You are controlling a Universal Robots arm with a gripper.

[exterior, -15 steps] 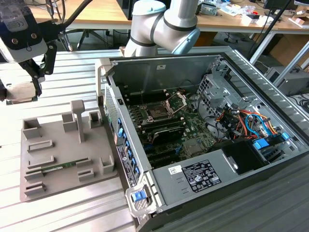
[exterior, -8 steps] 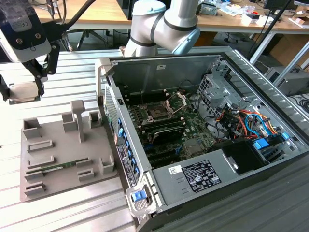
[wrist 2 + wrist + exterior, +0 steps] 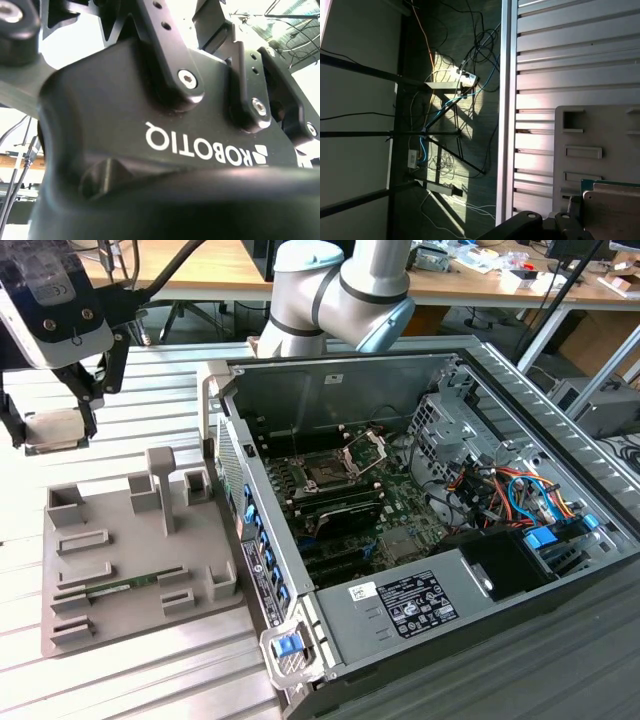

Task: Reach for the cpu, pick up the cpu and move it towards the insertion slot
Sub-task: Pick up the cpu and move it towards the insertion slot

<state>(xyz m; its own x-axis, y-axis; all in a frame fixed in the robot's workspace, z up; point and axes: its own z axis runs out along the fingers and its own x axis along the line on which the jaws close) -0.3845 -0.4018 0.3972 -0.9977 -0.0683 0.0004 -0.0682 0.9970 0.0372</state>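
Note:
In the exterior view my gripper (image 3: 50, 428) hangs at the far left, above the slatted table and beyond the grey tray (image 3: 70, 615). Its black fingers (image 3: 88, 400) are shut on the cpu (image 3: 55, 432), a pale flat square chip held level between them. The first wrist view has the cpu (image 3: 615, 210) with a teal edge close by, over the tray (image 3: 600, 125). The insertion slot (image 3: 325, 473), a dark square socket with its metal bracket (image 3: 365, 450) hinged up, lies inside the open computer case toward the exterior view's right. The gripper's black housing (image 3: 150, 125) looms in the second wrist view.
A green memory stick (image 3: 120, 588) lies in the tray, whose upright posts (image 3: 162, 485) rise near the case. The case wall (image 3: 225, 440) stands between tray and motherboard. Coloured cables (image 3: 510, 490) and a drive cage (image 3: 445, 425) crowd the case's far side. Cables (image 3: 445, 115) litter the floor beside the table.

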